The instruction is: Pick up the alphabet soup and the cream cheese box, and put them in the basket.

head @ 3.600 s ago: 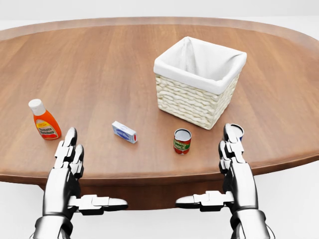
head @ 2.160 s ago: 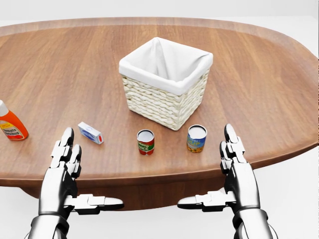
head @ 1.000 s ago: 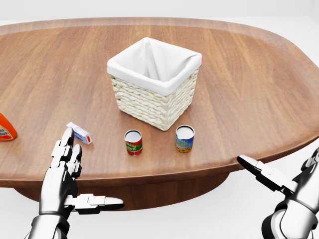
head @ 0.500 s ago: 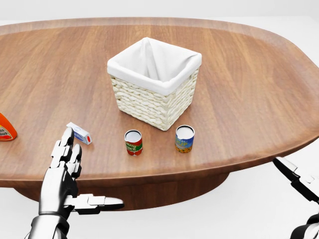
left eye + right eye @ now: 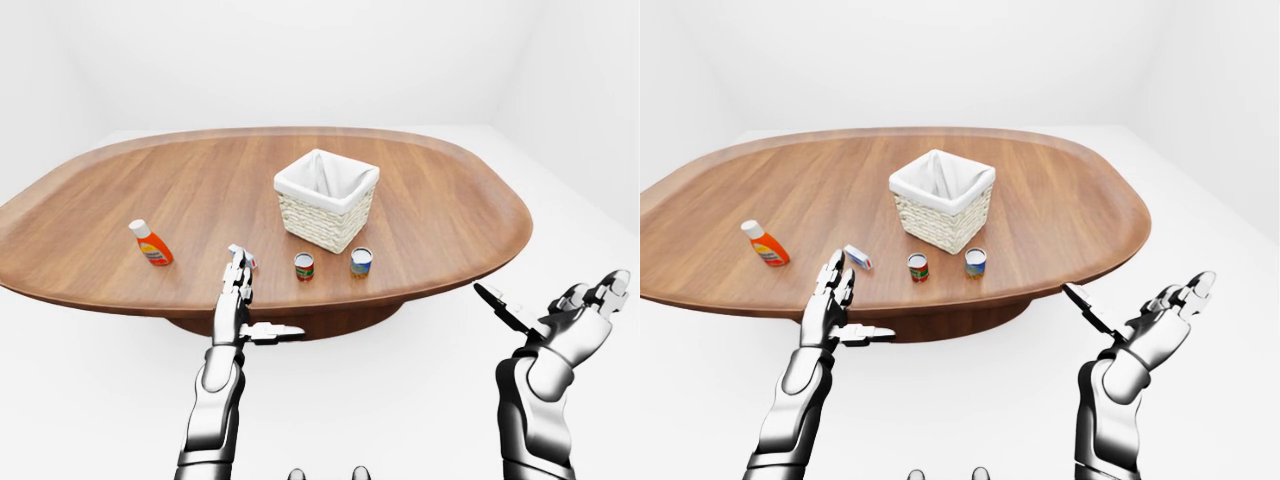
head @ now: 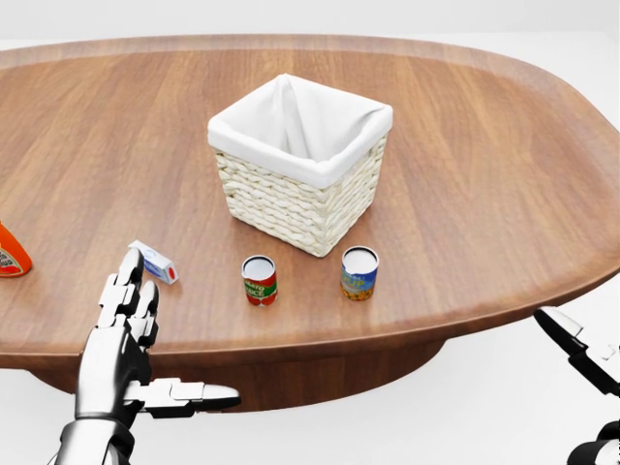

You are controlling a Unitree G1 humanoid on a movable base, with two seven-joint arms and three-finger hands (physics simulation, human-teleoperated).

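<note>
Red-green labelled tomato sauce (image 6: 259,281) upright beside blue-white cream cheese box (image 6: 154,262)

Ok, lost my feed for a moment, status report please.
Left hand open, right hand open off the table edge. Blue-labelled soup can and small cream cheese box on the wooden table, outside the white-lined wicker basket. Nothing blocking.

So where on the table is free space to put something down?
The table is bare to the right of the basket and above it in the head view. It is crowded below the basket: two cans, the cream cheese box beside the left hand.
</note>
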